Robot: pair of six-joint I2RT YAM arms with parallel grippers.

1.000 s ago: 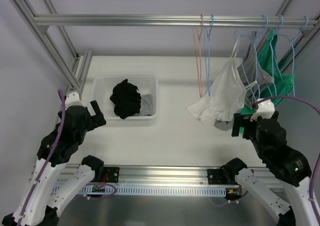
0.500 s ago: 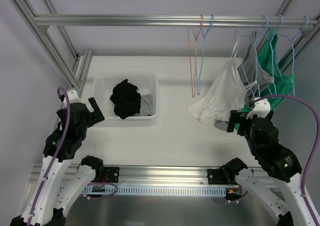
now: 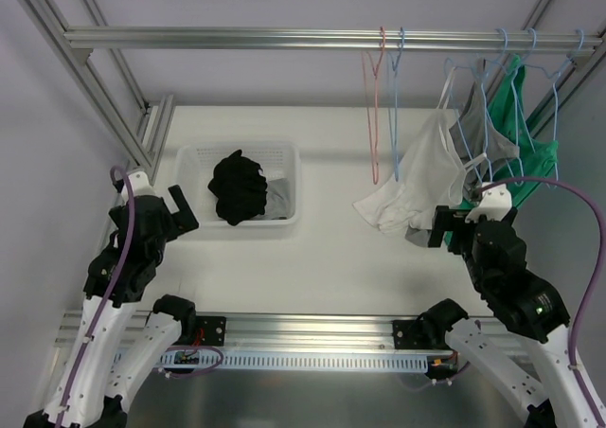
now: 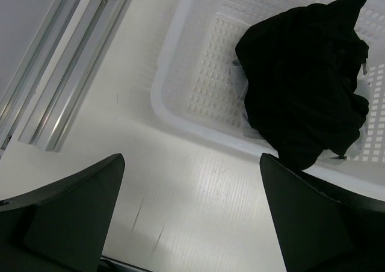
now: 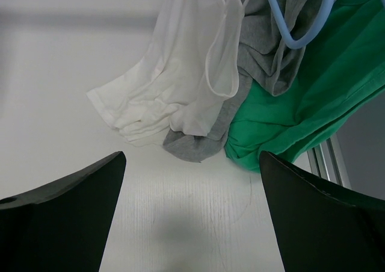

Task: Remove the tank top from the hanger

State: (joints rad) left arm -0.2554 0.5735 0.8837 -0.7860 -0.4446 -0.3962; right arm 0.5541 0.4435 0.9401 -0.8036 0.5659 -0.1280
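The right gripper [image 5: 191, 163] is hanging high over the table [image 5: 72, 55] with its 2 fingers wide apart, holding nothing. To do this step well, I think it should be pinching a good bunch of white cloth – not the gray top [image 5: 264, 37] or green top [image 5: 313, 97] – then pulling down and away. The white tank top [image 5: 180, 85] is drooping just ahead of the fingers, its bottom resting on the table, its strap reaching up toward a blue hanger [image 5: 298, 40]. Far off, the left gripper [image 4: 191, 160] is waiting by the basket [image 4: 174, 112], fingers apart too.
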